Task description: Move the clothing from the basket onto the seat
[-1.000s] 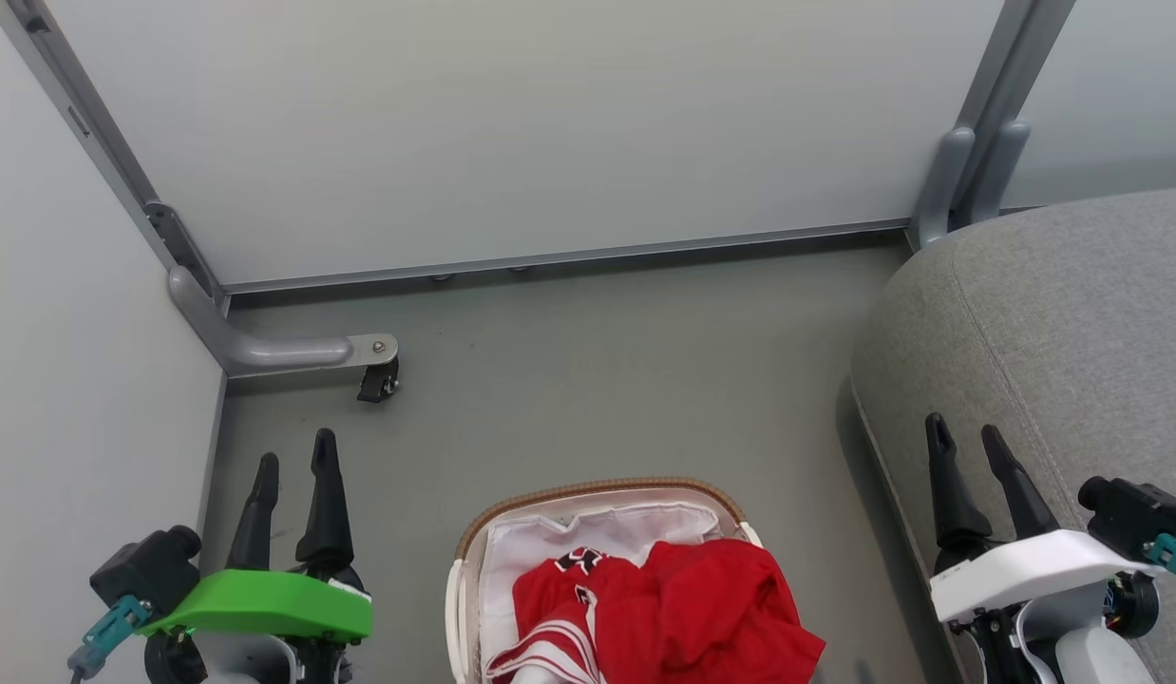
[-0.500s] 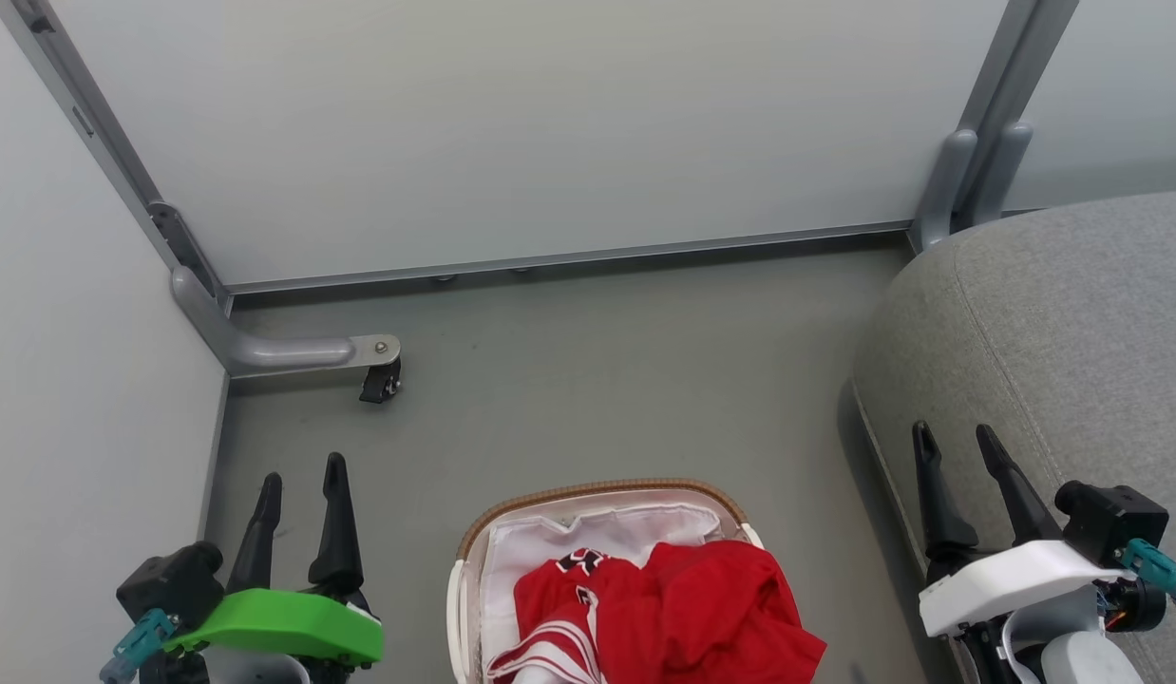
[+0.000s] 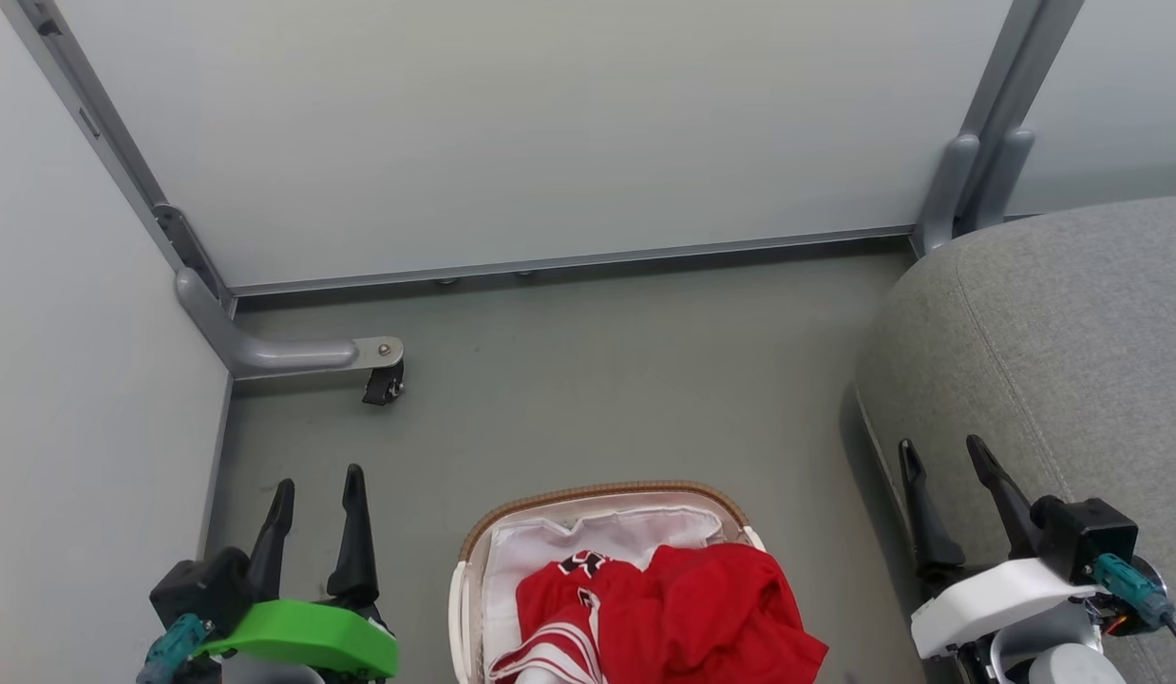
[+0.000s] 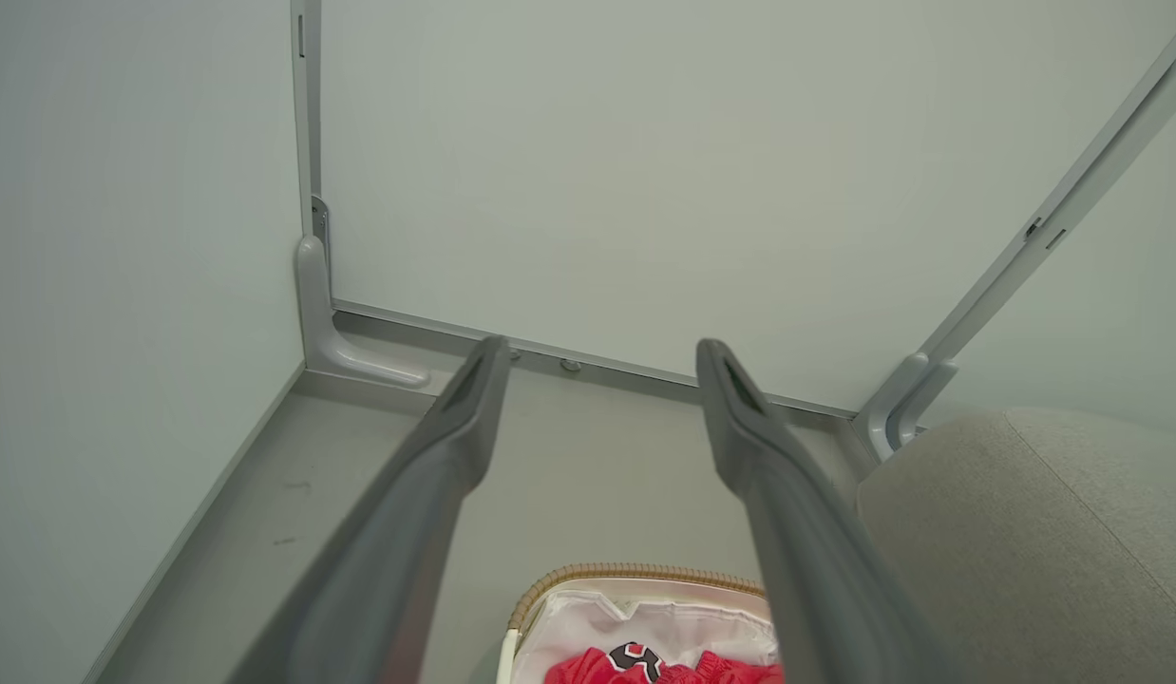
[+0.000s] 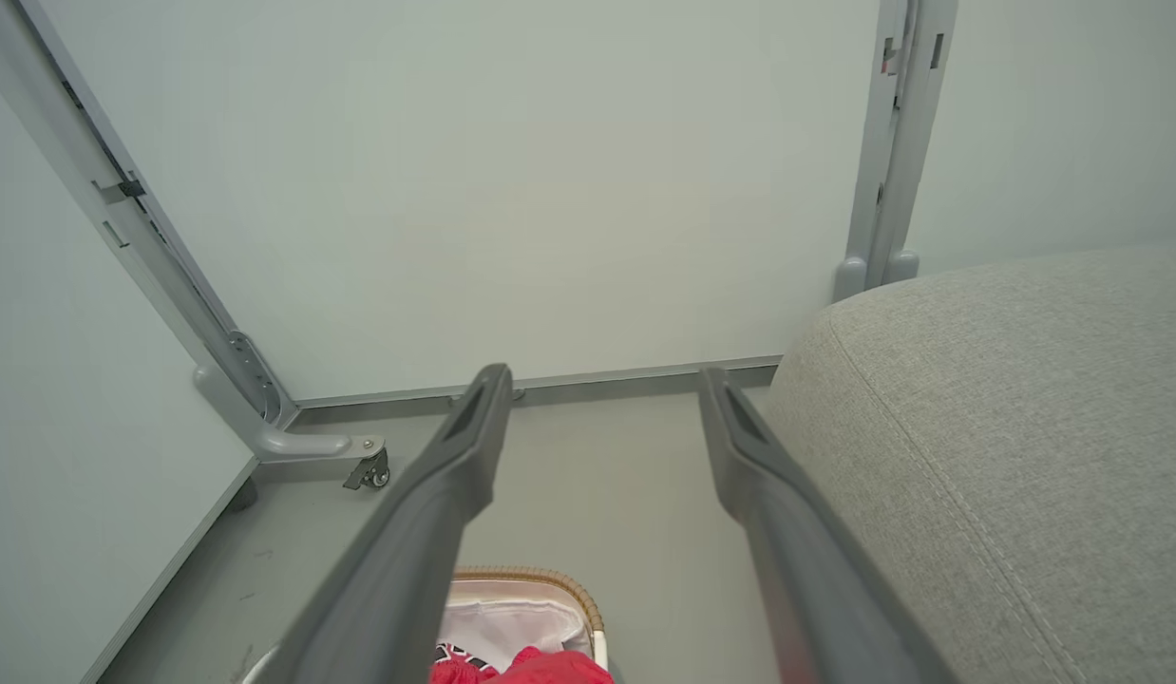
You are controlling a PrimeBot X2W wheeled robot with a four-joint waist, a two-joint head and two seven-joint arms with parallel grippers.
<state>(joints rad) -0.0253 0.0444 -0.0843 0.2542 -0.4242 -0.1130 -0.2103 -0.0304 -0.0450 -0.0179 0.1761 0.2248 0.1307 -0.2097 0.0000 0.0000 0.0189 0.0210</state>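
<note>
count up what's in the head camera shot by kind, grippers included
red garments: 2, a striped-trim one and a plainer one
laundry basket: 1
grey seat cushion: 1
caster wheel: 1
open grippers: 2, left gripper, right gripper
total: 7

The left tool (image 3: 319, 478) and the right tool (image 3: 940, 445) have both moved slightly inward toward the basket (image 3: 597, 491).
</note>
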